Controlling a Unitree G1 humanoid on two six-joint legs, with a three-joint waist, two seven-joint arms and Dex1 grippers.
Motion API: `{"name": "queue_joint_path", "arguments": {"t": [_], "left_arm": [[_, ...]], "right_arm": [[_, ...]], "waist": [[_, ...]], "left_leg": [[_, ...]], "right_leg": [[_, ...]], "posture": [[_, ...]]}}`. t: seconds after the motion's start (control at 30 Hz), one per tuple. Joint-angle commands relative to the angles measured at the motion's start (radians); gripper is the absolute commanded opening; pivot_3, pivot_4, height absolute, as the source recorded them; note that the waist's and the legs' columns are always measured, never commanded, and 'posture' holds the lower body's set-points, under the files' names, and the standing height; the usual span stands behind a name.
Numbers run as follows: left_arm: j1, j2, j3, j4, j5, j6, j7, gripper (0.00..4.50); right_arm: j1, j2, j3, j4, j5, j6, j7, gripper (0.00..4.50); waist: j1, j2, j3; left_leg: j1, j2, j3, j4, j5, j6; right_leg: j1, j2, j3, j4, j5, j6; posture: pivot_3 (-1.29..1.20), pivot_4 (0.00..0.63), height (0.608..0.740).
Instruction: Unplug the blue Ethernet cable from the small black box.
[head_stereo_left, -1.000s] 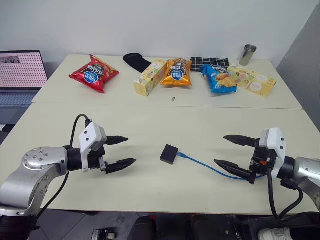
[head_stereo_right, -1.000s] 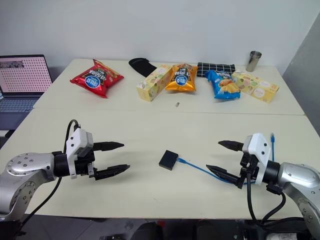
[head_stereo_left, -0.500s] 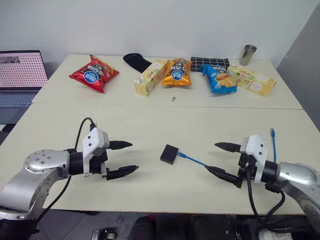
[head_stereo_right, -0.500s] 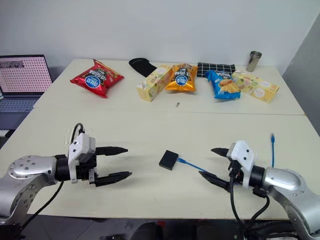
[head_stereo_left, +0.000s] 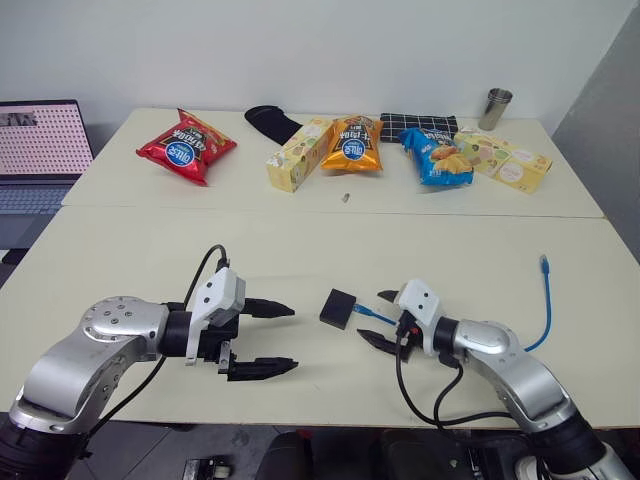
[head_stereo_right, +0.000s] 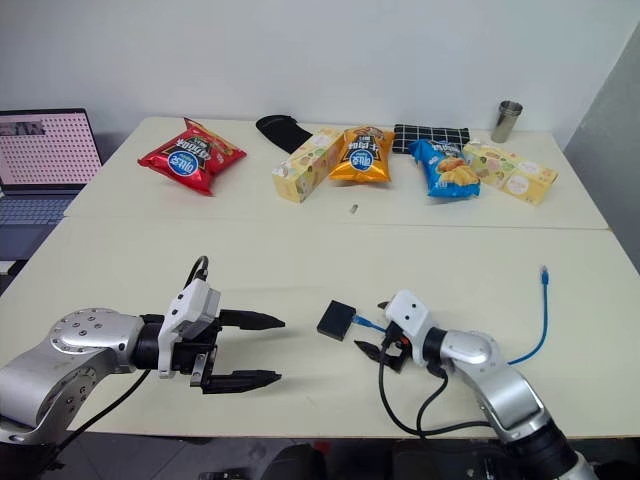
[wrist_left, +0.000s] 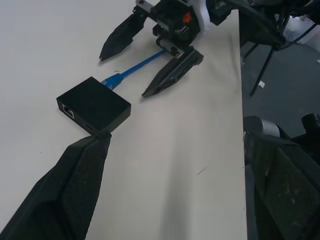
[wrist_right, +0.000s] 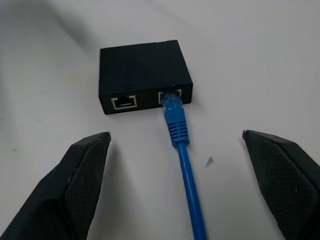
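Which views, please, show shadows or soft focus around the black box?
Right wrist view: small black box and blue Ethernet cable sharp, near fingers soft. Left wrist view: fingers soft, the box casting a faint shadow. Left eye view: even light.

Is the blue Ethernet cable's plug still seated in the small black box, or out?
Plugged in: the thin blue Ethernet cable has its plug inside one of two ports on one side of the small matte black box.

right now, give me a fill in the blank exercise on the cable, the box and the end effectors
1. The blue Ethernet cable is plugged into the small black box; the socket beside it is ____.
2. The right end effector has one finger on each side of the ____.
3. The left end effector is ____ and holds nothing.
4. The cable's free plug lies on the ____.

Missing words: empty; cable; open; table
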Motion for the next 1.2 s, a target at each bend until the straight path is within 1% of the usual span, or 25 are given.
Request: {"name": "queue_joint_path", "arguments": {"t": [0.03,0.1,0.13,0.17,0.33,0.43,0.5,0.53,0.57,0.67,0.8,0.9,1.0,1.17,1.2], "left_arm": [[-0.009,0.005,-0.002,-0.007,0.008,-0.02,-0.009,4.5],[-0.008,0.005,-0.001,-0.007,0.009,-0.018,-0.005,4.5],[-0.008,0.006,0.0,-0.006,0.01,-0.018,-0.005,4.5],[-0.006,0.006,0.003,-0.005,0.011,-0.017,-0.004,4.5],[-0.006,-0.004,0.001,0.031,0.038,-0.03,0.017,4.5],[-0.011,-0.013,-0.004,0.057,0.049,-0.035,0.024,4.5],[-0.022,-0.027,-0.005,0.083,0.059,-0.032,0.043,4.5],[-0.031,-0.038,-0.004,0.096,0.058,-0.023,0.057,4.5],[-0.037,-0.046,-0.002,0.104,0.056,-0.016,0.067,4.5],[-0.071,-0.085,0.016,0.131,0.004,0.062,0.107,4.5],[-0.148,-0.174,0.07,0.17,-0.167,0.271,0.207,4.5],[-0.16,-0.209,0.08,0.167,-0.235,0.35,0.234,4.5],[-0.173,-0.239,0.088,0.166,-0.273,0.384,0.265,4.5],[-0.203,-0.265,0.099,0.19,-0.301,0.396,0.28,4.5],[-0.208,-0.269,0.102,0.196,-0.305,0.397,0.279,4.33]], "right_arm": [[-0.03,0.002,0.028,0.019,-0.036,-0.037,0.032,3.66],[-0.036,-0.002,0.031,0.027,-0.043,-0.038,0.045,3.25],[-0.037,-0.001,0.029,0.03,-0.045,-0.04,0.05,2.97],[-0.038,-0.001,0.026,0.032,-0.046,-0.04,0.055,2.84],[-0.068,-0.016,0.029,0.044,-0.068,-0.049,0.09,1.56],[-0.084,-0.025,0.031,0.045,-0.086,-0.067,0.105,0.92],[-0.099,-0.038,0.038,0.039,-0.111,-0.099,0.119,0.49],[-0.108,-0.048,0.044,0.034,-0.129,-0.123,0.125,0.19],[-0.114,-0.055,0.047,0.03,-0.141,-0.139,0.13,0.13],[-0.144,-0.08,0.064,0.027,-0.214,-0.27,0.137,0.13],[-0.238,-0.13,0.081,0.085,-0.382,-0.635,0.077,0.13],[-0.287,-0.136,0.079,0.148,-0.444,-0.84,0.029,0.13],[-0.308,-0.126,0.07,0.186,-0.455,-0.944,0.007,0.13],[-0.326,-0.105,0.062,0.219,-0.466,-1.019,0.0,0.13],[-0.329,-0.101,0.059,0.225,-0.466,-1.03,-0.002,0.13]], "waist": [[0.0,0.0,0.0],[0.0,0.0,0.0],[0.0,0.0,0.0],[0.0,0.0,0.0],[0.0,0.0,0.0],[0.0,0.0,0.0],[0.0,0.0,0.0],[0.001,0.0,0.0],[0.001,0.0,0.0],[-0.001,0.0,0.0],[-0.001,0.0,0.0],[-0.004,-0.001,0.0],[-0.003,-0.001,0.0],[-0.003,-0.001,0.0],[-0.004,-0.001,0.0]], "left_leg": [[0.0,0.0,0.0,0.0,0.0,0.0],[0.0,0.0,0.0,0.0,0.0,0.0],[0.0,0.0,0.0,0.0,0.0,0.0],[0.0,0.0,0.0,0.0,0.0,0.0],[0.0,0.0,0.0,0.0,0.0,0.0],[0.0,0.0,0.0,0.0,0.0,0.0],[0.0,0.0,0.0,0.0,0.0,0.0],[0.0,0.0,0.0,0.0,0.0,0.0],[0.0,0.0,0.0,0.0,0.0,0.0],[0.0,0.0,0.0,0.001,0.0,0.0],[-0.001,0.0,0.0,0.001,0.0,0.0],[-0.001,0.0,0.0,0.001,0.0,0.0],[0.0,0.001,0.0,0.001,0.0,0.0],[-0.001,0.001,0.0,0.002,0.0,0.0],[0.0,0.001,0.0,0.002,0.0,0.0]], "right_leg": [[0.0,0.0,0.0,0.0,0.0,0.0],[0.0,0.0,0.0,0.001,0.0,0.0],[0.0,0.0,0.0,0.001,0.0,0.0],[0.0,0.0,0.0,0.001,0.0,0.0],[0.0,0.0,0.0,0.001,0.0,0.0],[0.0,0.0,0.0,0.001,0.0,0.0],[0.0,0.0,0.0,0.001,0.0,0.0],[0.0,0.0,0.0,0.001,0.0,0.0],[-0.001,0.0,0.0,0.002,0.0,0.0],[-0.001,0.0,0.0,0.002,0.0,0.0],[-0.002,0.0,0.0,0.002,0.0,0.0],[-0.002,0.0,0.0,0.003,0.0,0.0],[-0.002,0.0,-0.001,0.004,0.0,0.0],[-0.002,0.0,0.0,0.004,0.0,0.0],[-0.002,0.0,0.0,0.004,0.0,0.0]], "posture": [[0.0,0.15,0.74],[0.0,0.15,0.74],[0.0,0.15,0.74],[0.0,0.15,0.74],[0.0,0.15,0.74],[0.0,0.15,0.74],[0.0,0.15,0.74],[0.0,0.15,0.74],[0.0,0.15,0.74],[0.0,0.15,0.74],[0.0,0.15,0.74],[0.0,0.15,0.74],[0.0,0.15,0.74],[0.0,0.15,0.74],[0.0,0.15,0.74]]}}
